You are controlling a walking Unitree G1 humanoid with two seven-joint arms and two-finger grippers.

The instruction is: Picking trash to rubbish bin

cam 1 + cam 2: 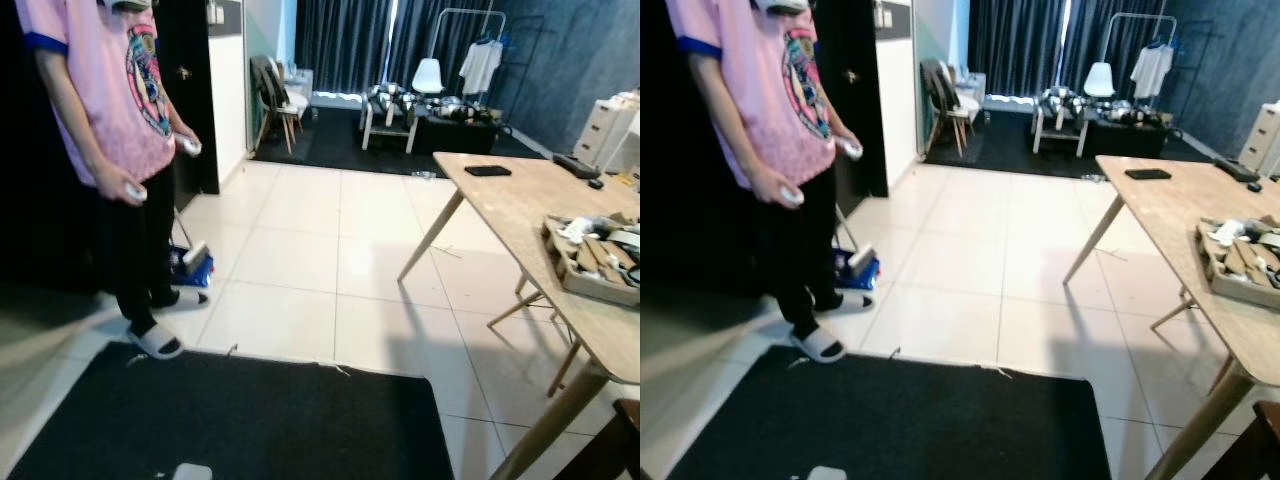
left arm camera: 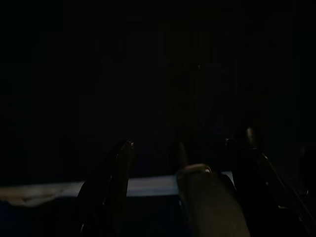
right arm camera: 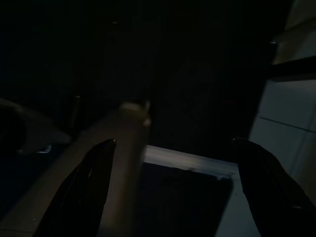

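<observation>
The robot is at the looking step: nothing is picked up yet, and both arms hang low in the dark. The left gripper (image 2: 187, 138) has its two black fingers spread apart, and so does the right gripper (image 3: 174, 141), spread wide. A pale bar sits near each one, but it is too dark to say what it is, and neither gripper looks closed on anything. The small white thing (image 1: 190, 472) over the black mat (image 1: 250, 420) at 6 o'clock, right at the near edge, is part of the robot itself, not trash. A blue and white thing (image 1: 192, 264) lies on the floor at 9 o'clock, just beside the feet of a person (image 1: 110, 110); I cannot tell if it is trash. I cannot tell where the bin is. Next, I think the robot has to bend down, reach for the trash with open fingers, and then look around for the bin. The floor (image 1: 320, 260) is made of pale shiny tiles, and the mat covers the near part. The person in a pink shirt stands at 10 o'clock with small white controllers in both hands. A long wooden table (image 1: 520, 195) runs along 3 o'clock, with a tray of bits (image 1: 590, 255) and a dark phone (image 1: 487, 171) on it. Far away at 12 o'clock are chairs and dark curtains.
</observation>
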